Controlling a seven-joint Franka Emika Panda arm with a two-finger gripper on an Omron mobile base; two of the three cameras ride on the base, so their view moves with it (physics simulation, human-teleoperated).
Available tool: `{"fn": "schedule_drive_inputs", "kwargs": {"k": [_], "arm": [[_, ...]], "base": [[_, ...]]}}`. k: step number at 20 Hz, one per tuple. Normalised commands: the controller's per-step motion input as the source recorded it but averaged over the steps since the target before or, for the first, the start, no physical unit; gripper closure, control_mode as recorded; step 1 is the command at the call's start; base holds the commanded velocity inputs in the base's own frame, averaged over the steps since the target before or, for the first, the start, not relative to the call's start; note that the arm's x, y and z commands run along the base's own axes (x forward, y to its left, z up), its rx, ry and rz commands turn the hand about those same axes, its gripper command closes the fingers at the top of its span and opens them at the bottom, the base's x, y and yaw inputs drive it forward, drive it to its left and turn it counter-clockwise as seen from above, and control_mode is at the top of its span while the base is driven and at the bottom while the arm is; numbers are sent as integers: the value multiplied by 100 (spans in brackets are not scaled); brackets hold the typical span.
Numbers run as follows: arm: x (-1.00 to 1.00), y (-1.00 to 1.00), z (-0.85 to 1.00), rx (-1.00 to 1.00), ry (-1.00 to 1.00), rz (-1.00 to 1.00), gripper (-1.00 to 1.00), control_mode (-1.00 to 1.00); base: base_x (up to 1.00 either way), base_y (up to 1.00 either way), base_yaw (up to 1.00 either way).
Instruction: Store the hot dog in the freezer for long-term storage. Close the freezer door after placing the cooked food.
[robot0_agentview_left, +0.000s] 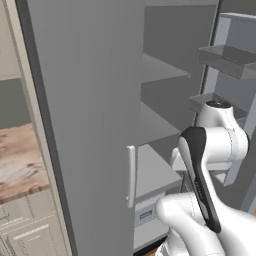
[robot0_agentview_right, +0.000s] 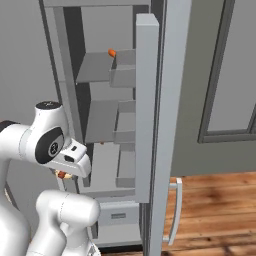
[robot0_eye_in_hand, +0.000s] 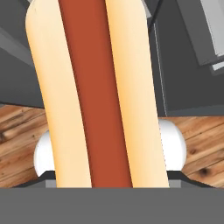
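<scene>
The hot dog (robot0_eye_in_hand: 100, 87), a tan bun with a reddish-brown sausage down its middle, looms large and upright in the hand view. My gripper (robot0_agentview_right: 64, 173) is shut on it, and a sliver of hot dog (robot0_agentview_right: 62, 174) peeks out under the hand. The bun hides only the middle of the fingertips. The freezer (robot0_agentview_right: 100, 120) stands open with grey shelves (robot0_agentview_left: 160, 170). My hand hangs just in front of its left edge, at the height of the lower shelf. The freezer door (robot0_agentview_right: 147, 100) is swung wide open on the right, its shelf bins (robot0_agentview_left: 230, 60) facing inward.
A plain grey door (robot0_agentview_left: 85, 125) with a pale handle (robot0_agentview_left: 131, 175) stays closed to the left of the opening. A tiny orange-red item (robot0_agentview_right: 112, 52) lies on the upper shelf. A drawer (robot0_agentview_right: 117, 215) sits at the bottom. Wooden floor (robot0_agentview_right: 215, 200) spreads to the right, cream cupboards (robot0_agentview_left: 30, 225) to the left.
</scene>
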Motion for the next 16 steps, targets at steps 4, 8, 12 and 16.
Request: {"fn": "schedule_drive_inputs", "kwargs": {"k": [4,8,12,16], "arm": [[0,0,0,0,0,0,100,100],[0,0,0,0,0,0,100,100],[0,0,0,0,0,0,100,100],[0,0,0,0,0,0,100,100]], "base": [[22,-11,4],[20,0,3],[14,0,3],[4,0,2]]}}
